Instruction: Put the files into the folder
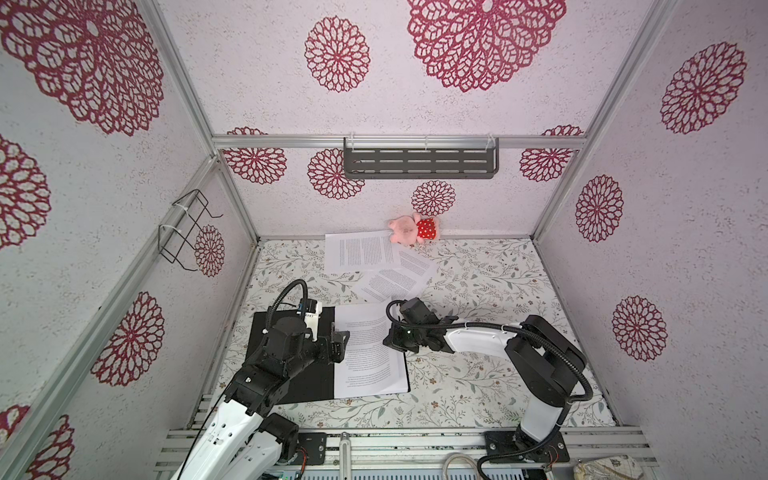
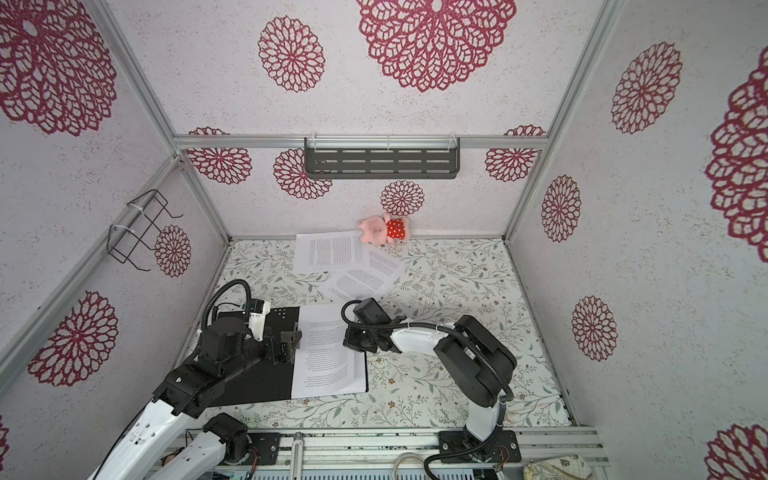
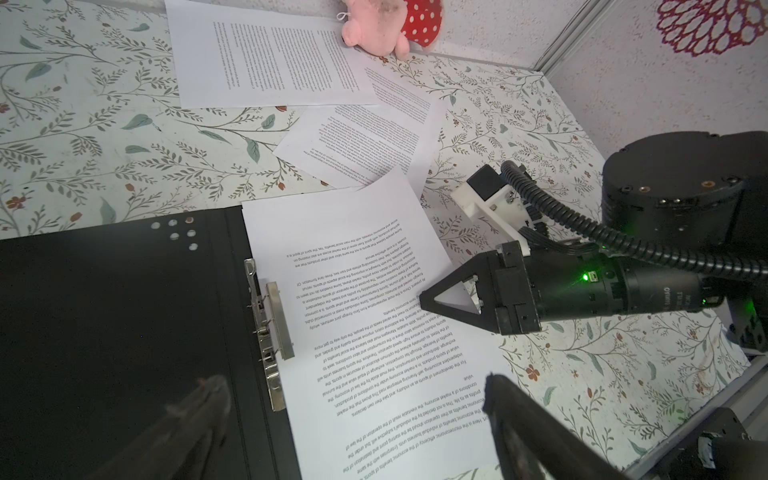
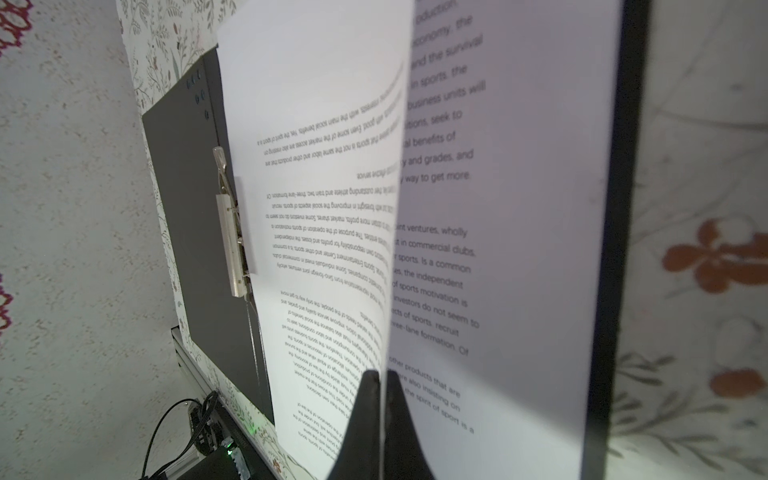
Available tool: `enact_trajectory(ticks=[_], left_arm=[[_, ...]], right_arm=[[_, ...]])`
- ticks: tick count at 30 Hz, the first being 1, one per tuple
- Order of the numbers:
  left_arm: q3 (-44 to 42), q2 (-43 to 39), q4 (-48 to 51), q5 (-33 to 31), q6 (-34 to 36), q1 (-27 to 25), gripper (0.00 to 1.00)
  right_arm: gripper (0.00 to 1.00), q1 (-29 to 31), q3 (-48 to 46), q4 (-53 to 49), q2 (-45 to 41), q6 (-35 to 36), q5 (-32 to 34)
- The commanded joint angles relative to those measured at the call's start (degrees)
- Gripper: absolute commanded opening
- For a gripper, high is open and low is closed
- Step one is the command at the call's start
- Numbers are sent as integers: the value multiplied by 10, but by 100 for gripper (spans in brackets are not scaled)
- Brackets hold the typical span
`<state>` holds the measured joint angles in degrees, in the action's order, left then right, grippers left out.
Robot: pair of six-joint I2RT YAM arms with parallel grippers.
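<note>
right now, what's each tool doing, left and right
Left tool: open, holding nothing.
Right tool: shut on a sheet above the open folder.

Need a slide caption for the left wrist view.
Right gripper pinches a printed sheet by its edge in the open black folder; more loose sheets and a pink plush toy lie beyond.

pink plush toy (image 1: 410,229), grey slotted shelf (image 1: 419,168), black wire rack (image 1: 185,231), leaf-patterned table cover (image 1: 498,291)

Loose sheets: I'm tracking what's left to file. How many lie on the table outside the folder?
2: a back sheet by the plush toy, a second sheet peeking from under it, nearer the folder. Others may hide beneath.
</note>
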<state>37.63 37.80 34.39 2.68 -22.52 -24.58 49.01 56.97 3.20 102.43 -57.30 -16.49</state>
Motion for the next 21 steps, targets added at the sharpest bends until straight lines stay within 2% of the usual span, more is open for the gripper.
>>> enact_trajectory(ticks=[1,11,21], left_arm=[[6,-4,1,-2,11,2,99],[7,-3,2,-3,12,2,99],[7,-4,3,-2,12,2,99]], right_arm=[[0,5,4,11,-10,-13,10],[0,6,4,11,-10,-14,11],[18,9,-4,17,-20,-14,15]])
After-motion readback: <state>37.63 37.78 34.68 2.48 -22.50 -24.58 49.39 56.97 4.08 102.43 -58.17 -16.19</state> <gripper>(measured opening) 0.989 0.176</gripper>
